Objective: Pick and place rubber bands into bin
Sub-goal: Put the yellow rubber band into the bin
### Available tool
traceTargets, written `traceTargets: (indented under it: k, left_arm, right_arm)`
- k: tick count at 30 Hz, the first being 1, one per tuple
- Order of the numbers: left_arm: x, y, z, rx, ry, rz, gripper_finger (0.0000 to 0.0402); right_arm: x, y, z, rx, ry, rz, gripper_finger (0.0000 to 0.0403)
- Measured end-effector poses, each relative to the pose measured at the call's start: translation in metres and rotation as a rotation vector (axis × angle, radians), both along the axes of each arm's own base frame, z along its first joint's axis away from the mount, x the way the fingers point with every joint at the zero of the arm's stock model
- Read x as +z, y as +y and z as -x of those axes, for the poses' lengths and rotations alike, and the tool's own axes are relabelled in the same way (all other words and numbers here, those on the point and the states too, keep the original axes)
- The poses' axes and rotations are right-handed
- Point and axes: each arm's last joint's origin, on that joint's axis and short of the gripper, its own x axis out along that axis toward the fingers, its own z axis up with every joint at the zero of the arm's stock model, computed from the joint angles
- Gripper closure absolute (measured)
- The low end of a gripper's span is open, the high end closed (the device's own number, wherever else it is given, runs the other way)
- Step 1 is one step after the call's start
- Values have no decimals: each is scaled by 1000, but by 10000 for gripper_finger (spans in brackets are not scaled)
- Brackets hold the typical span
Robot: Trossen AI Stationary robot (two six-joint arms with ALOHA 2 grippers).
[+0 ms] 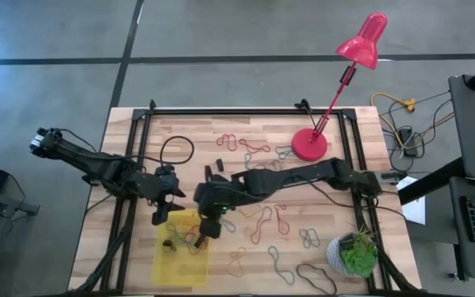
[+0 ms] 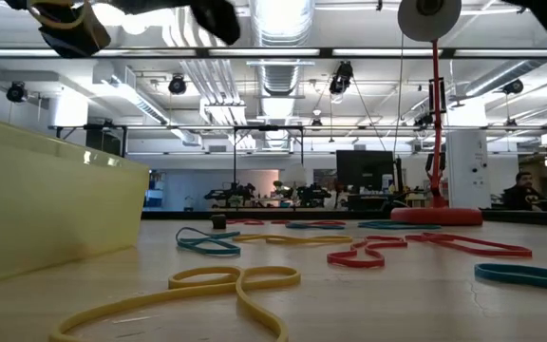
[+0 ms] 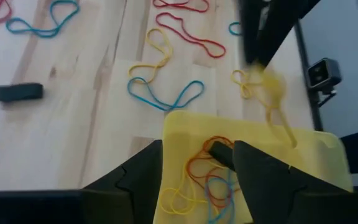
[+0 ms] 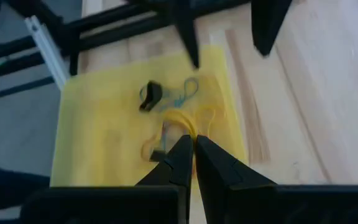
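In the high view, my left gripper [image 1: 162,213] sat at the lower left centre of the frame, just above the yellow bin [image 1: 180,254], its fingers spread apart with nothing between them. The bin held several rubber bands [image 3: 205,180] and a small dark block [image 4: 149,94]. Immediately right, my right gripper [image 1: 203,239] hung over the bin's upper right corner, fingers closed on a yellow rubber band [image 4: 182,124]. Further right, loose bands [image 1: 264,219] lay scattered across the wooden table [image 1: 386,243].
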Motion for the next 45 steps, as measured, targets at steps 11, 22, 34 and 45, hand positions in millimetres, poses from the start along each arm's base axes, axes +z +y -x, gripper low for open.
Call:
traceTargets:
  k: [11,22,34,45]
  left_arm:
    - [0,-9,2,-86,-22,89,165]
    - [-28,-22,-23,-131,-43,108,164]
    - [-31,-21,-27,-116,-57,27,308]
    - [-37,-18,-23,-97,2,-53,400]
  right_arm:
    - [-16,-3,-15,-51,-40,-64,394]
    - [-16,-8,-17,-74,-58,-54,394]
    - [-17,-6,-17,-54,-52,-81,394]
    - [-16,-4,-16,-69,-35,-168,394]
